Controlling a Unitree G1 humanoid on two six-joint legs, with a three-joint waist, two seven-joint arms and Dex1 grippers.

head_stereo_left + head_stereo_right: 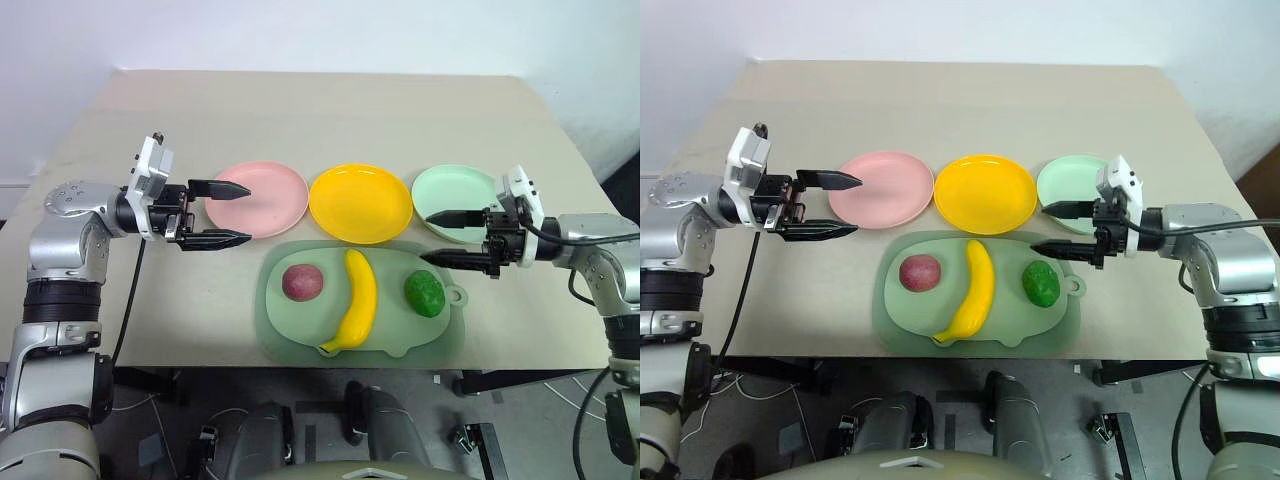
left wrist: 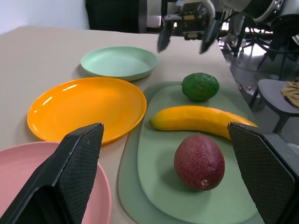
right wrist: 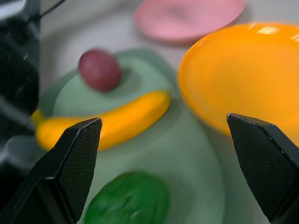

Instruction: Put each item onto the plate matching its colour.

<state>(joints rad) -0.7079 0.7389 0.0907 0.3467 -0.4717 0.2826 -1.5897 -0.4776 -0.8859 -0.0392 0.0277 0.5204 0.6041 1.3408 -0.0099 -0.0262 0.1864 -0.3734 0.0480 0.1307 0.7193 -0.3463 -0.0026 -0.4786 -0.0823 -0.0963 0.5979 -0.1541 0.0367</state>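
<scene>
Three plates stand in a row: pink plate (image 1: 262,198), yellow plate (image 1: 360,203), mint-green plate (image 1: 452,200). In front of them, on the pig-shaped tray, lie the dark-red fruit (image 1: 302,282), the yellow banana (image 1: 355,303) and the dark-green fruit (image 1: 424,293). My left gripper (image 1: 233,213) hovers open at the pink plate's left edge, pointing toward the right. My right gripper (image 1: 440,237) hangs open over the near edge of the mint plate, pointing toward the left, just beyond the green fruit. Neither holds anything.
The dull-green pig-shaped tray (image 1: 290,330) lies near the table's front edge. The beige table top (image 1: 330,110) stretches bare behind the plates. A white wall runs along the back, and cables hang off the table's sides.
</scene>
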